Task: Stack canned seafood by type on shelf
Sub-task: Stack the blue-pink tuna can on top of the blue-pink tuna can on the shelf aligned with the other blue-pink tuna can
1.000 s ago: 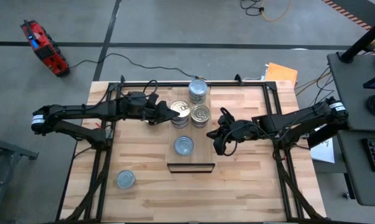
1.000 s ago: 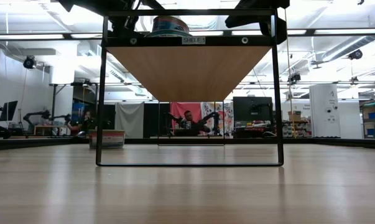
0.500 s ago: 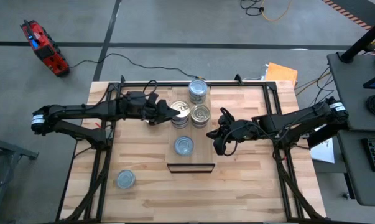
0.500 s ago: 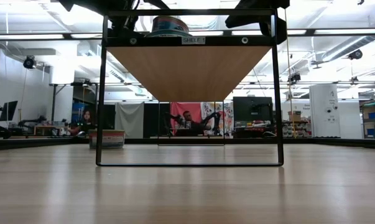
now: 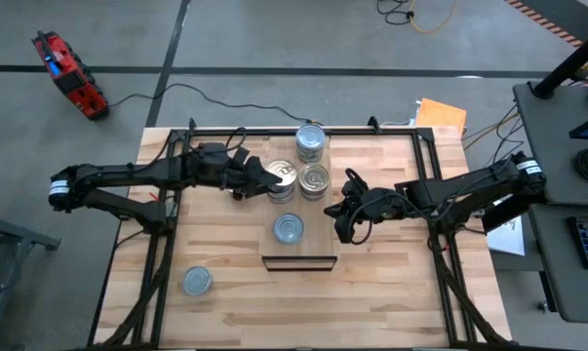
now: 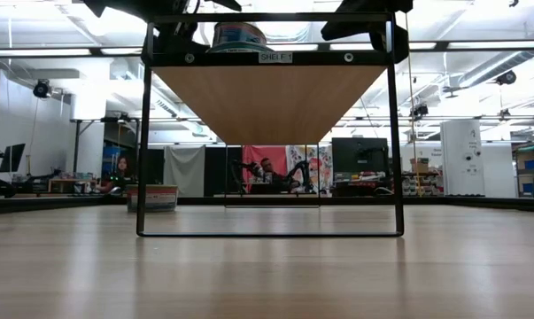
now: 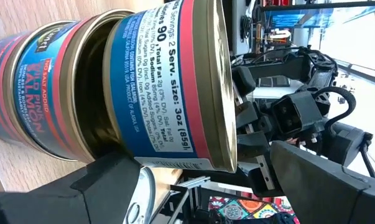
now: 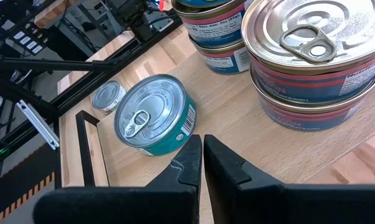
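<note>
Two end effectors flank your shelf (image 5: 318, 226). The left end effector (image 5: 264, 179) sits at the shelf's left side, clamped on a gold-topped tin (image 5: 282, 174) above the stack (image 5: 283, 193) there; in your left wrist view that tin (image 7: 168, 81) is tilted against the one under it, its round axis off vertical. The right end effector (image 5: 343, 220) waits off the shelf's right edge, fingers (image 8: 190, 163) pressed together. On the shelf a teal tin (image 5: 289, 229) stands upright near the front, three stacks (image 5: 312, 161) behind it. One tin (image 5: 197, 282) rests on the counter (image 5: 391, 292), well left of the shelf.
</note>
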`<action>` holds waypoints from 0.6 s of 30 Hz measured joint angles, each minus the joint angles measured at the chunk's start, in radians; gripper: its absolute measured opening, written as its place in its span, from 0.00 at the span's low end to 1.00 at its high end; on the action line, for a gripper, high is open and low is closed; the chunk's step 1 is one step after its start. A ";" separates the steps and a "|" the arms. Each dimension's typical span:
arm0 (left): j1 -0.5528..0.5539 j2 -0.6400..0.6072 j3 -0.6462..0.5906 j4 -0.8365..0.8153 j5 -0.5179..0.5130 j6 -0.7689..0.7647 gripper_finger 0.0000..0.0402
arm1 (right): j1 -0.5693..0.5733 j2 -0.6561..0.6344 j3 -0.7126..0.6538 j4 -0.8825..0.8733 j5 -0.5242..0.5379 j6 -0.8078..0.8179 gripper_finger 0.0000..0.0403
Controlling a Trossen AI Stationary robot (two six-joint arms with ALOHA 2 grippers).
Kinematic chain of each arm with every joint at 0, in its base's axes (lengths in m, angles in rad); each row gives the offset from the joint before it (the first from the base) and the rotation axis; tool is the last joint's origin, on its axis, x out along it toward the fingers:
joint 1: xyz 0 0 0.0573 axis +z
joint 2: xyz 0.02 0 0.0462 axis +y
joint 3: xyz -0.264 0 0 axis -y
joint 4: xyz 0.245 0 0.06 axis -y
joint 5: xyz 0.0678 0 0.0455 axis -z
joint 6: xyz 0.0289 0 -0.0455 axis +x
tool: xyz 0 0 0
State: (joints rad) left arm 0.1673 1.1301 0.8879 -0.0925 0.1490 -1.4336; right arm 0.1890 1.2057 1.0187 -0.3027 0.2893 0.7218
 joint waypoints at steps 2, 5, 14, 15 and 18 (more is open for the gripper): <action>0.000 0.000 0.000 0.000 0.000 0.010 0.85 | 0.000 0.000 0.000 0.000 0.000 0.000 0.02; 0.000 0.001 0.000 0.001 0.002 0.025 0.85 | 0.000 0.000 0.000 0.000 0.000 0.000 0.02; -0.001 0.001 0.000 0.000 0.006 0.200 0.85 | 0.000 0.000 0.000 0.000 0.000 0.000 0.02; -0.001 0.001 0.000 0.001 0.006 0.208 0.85 | 0.000 0.000 0.000 0.000 0.000 0.000 0.02; 0.000 0.002 0.000 0.001 0.003 0.173 0.85 | 0.000 0.000 0.000 0.000 0.000 0.000 0.02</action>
State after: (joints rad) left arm 0.1669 1.1316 0.8879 -0.0918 0.1524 -1.2607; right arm 0.1890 1.2057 1.0187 -0.3027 0.2893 0.7219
